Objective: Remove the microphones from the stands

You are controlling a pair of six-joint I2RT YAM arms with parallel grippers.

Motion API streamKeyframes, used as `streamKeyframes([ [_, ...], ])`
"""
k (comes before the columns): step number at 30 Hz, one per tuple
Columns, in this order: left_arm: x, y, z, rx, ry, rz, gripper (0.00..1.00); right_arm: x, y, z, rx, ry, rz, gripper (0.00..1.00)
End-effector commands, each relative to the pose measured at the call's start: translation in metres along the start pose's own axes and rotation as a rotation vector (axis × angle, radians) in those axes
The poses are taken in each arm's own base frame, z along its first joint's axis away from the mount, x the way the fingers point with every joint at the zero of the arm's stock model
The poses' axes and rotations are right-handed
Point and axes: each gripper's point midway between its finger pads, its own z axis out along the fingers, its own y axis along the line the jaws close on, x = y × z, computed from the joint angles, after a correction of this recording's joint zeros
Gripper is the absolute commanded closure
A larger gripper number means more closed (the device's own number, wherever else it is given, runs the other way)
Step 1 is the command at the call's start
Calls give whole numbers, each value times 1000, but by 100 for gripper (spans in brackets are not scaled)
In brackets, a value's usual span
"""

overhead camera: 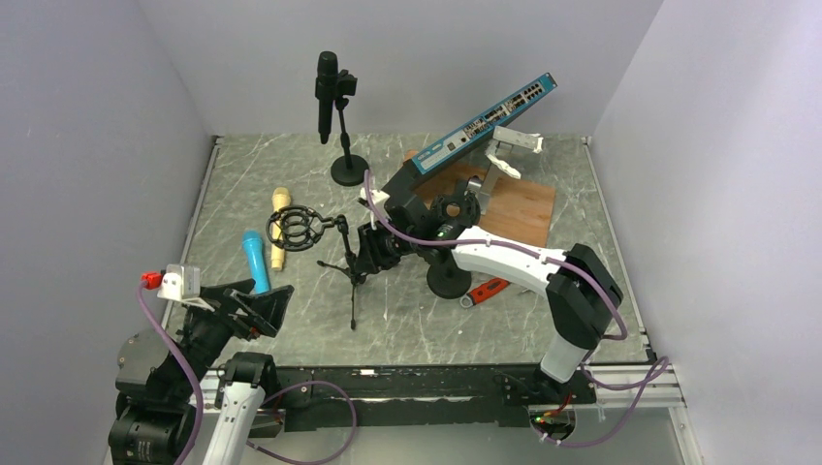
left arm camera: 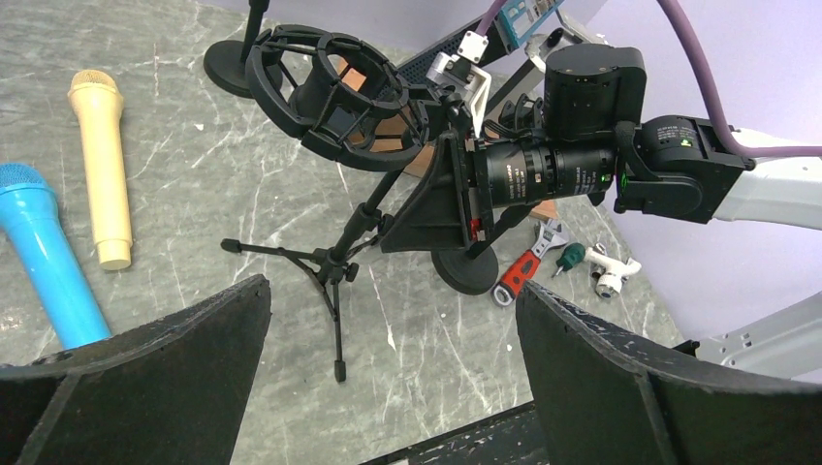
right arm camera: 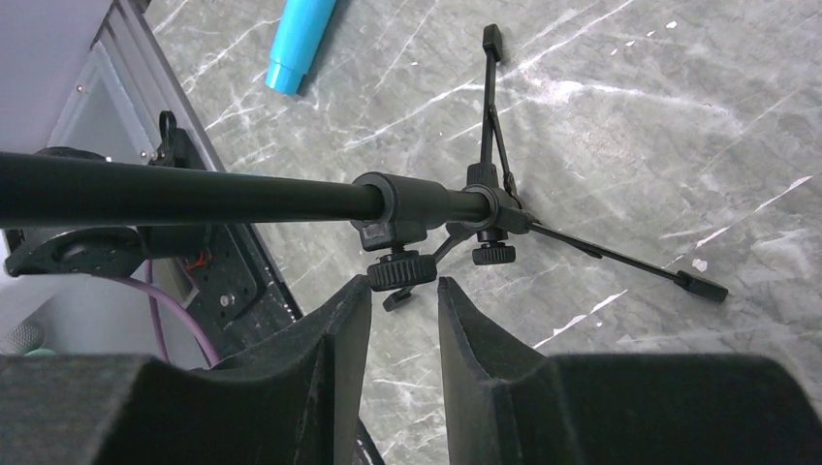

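A black microphone sits upright in the clip of a round-base stand at the back. A tripod stand carries an empty black shock mount, also in the left wrist view. My right gripper is at the tripod's pole. Its jaws are a narrow gap apart, with a clamp knob right at the tips. My left gripper is wide open and empty at the near left. A blue microphone and a beige one lie on the table.
A blue network switch leans over a wooden board at the back right. A red wrench and another round stand base lie under the right arm. White fittings lie beside the wrench.
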Motion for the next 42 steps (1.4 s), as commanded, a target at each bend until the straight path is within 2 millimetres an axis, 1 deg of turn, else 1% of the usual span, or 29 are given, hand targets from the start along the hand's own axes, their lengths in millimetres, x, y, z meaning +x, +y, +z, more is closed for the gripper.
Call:
streamKeyframes([
  [1, -8, -4, 1, 23, -33, 18, 1, -29, 9, -1, -28, -75, -51, 66],
  [5, -7, -4, 2, 24, -31, 18, 1, -30, 9, 2, -30, -73, -57, 66],
  [7, -8, -4, 2, 23, -32, 19, 1, -31, 9, 3, -32, -74, -65, 70],
  [9, -8, -4, 1, 22, -33, 21, 1, -32, 6, 3, -16, -82, -78, 80],
  [11, -8, -3, 2, 20, -31, 20, 1, -32, -1, 3, 28, -88, -93, 96],
  [12, -8, -3, 2, 21, -33, 21, 1, -31, -4, 3, 42, -89, -99, 100],
  [16, -4, -1, 5, 19, -25, 14, 1, -24, -3, 7, 20, -101, -177, 100],
  [21, -4, -1, 7, 23, -25, 11, 1, -14, -16, 14, 139, -134, -276, 100],
  [24, -6, -1, 7, 20, -28, 12, 1, -14, -19, 17, 152, -190, -304, 100],
  [28, -6, 0, 8, 12, -30, 16, 1, -10, -13, 20, 156, -234, -372, 100],
  [31, -6, 1, 8, 10, -33, 15, 1, -12, -11, 20, 216, -264, -432, 100],
  [36, -6, 2, 7, 4, -36, 19, 1, -16, -13, 15, 286, -334, -477, 100],
  [42, -4, 4, 6, 1, -39, 20, 1, -15, -8, 12, 392, -376, -635, 100],
])
